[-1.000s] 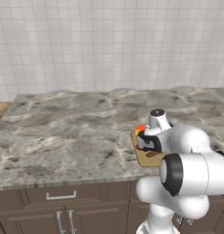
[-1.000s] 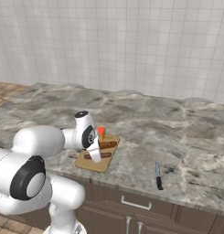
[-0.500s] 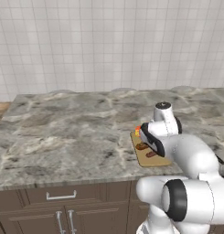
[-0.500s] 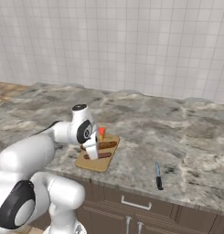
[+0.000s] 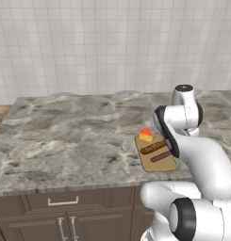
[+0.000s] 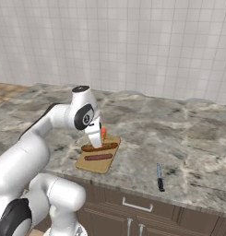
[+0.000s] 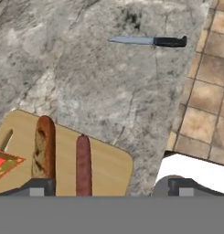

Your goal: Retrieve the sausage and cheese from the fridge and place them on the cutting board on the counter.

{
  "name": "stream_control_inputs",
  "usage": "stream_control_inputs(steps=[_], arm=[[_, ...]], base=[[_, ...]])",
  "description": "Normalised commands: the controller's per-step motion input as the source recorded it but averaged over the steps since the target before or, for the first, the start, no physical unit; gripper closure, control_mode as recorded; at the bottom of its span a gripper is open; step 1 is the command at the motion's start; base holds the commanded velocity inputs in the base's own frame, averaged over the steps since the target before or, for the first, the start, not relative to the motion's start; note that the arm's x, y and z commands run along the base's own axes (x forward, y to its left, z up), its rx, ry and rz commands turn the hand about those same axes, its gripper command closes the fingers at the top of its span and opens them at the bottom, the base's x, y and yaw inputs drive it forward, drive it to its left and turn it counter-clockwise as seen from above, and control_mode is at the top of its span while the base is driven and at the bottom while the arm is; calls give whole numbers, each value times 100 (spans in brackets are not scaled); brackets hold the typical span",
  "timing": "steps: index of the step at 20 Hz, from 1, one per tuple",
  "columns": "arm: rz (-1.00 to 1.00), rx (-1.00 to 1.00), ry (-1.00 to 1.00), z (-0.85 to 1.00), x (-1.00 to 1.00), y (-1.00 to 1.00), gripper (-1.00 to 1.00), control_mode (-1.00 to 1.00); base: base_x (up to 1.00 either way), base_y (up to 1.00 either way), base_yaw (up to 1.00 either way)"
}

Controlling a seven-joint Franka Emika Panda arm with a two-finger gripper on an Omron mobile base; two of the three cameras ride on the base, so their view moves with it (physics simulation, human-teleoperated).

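You released the sausage onto the cutting board beside the cheese; the gripper had opened and lifted clear. Both items were delivered.

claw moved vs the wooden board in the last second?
Yes. The claw has lifted up off the light tan wooden cutting board, where it sat low a second ago, and now hangs open above it.
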Motion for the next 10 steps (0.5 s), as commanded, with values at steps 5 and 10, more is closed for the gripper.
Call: stream_control_inputs(steps=[5,10], arm=[[7,-1,0,74,-6,-1,-100,-100],[19,-7,-4,22,-14,0,-100,-100]], base=[[0,0,0],[0,0,0]])
